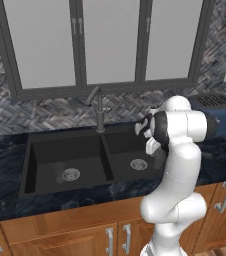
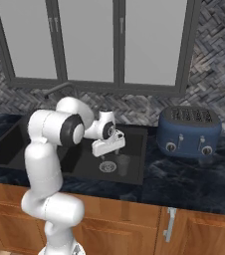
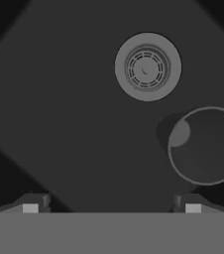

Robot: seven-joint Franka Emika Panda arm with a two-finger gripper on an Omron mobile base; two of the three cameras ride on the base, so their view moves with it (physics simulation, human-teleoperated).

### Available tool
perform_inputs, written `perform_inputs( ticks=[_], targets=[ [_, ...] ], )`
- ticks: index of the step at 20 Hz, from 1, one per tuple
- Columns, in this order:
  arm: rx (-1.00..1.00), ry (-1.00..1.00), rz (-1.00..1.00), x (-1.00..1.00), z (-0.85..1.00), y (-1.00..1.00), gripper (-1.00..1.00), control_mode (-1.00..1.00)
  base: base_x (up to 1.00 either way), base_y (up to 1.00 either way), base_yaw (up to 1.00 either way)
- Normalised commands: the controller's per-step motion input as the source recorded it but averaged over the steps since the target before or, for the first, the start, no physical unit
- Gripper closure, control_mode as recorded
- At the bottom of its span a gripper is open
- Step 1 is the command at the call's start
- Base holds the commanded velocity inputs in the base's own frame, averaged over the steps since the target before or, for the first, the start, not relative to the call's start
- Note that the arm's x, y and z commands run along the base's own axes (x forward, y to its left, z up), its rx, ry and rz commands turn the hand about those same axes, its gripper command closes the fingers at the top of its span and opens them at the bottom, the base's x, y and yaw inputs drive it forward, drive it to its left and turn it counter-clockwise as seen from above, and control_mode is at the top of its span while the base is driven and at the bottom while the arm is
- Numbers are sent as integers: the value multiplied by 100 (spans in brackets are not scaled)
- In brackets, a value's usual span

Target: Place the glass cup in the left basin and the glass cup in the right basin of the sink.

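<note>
A glass cup [image 3: 205, 145] stands upright on the floor of the right basin [image 1: 125, 145], beside its round steel drain [image 3: 147, 67]. The same cup [image 2: 123, 164] shows just right of the drain in the right base view. My gripper [image 3: 111, 206] hangs open above this basin, pointing down, with nothing between its fingertips [image 3: 32, 206]; the cup lies off to one side of them. In the left base view the gripper [image 1: 152, 146] is over the right half of the black sink [image 1: 30, 150]. A faint second glass cup [image 1: 59, 170] stands in the left basin [image 1: 45, 155] near its drain.
A dark grey faucet [image 1: 99, 107] rises behind the divider. A blue toaster [image 2: 189, 130] sits on the dark marble counter [image 2: 184, 184] right of the sink. Windows and a patterned wall are behind; wooden cabinet doors are below.
</note>
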Motion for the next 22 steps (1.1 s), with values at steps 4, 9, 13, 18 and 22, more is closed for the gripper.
perform_inputs(
  ticks=[4,9,13,18,22],
  targets=[
    [4,0,-11,-20,87,33,-100,-100,0,0,0],
    [5,0,-20,-38,61,30,-100,-100,0,0,0],
    [5,-5,-27,-57,36,26,-100,-100,0,0,0],
    [6,-2,-31,-48,28,11,-100,-100,0,0,0],
    [0,-1,-28,-65,0,14,-100,-100,0,0,0]
  ],
)
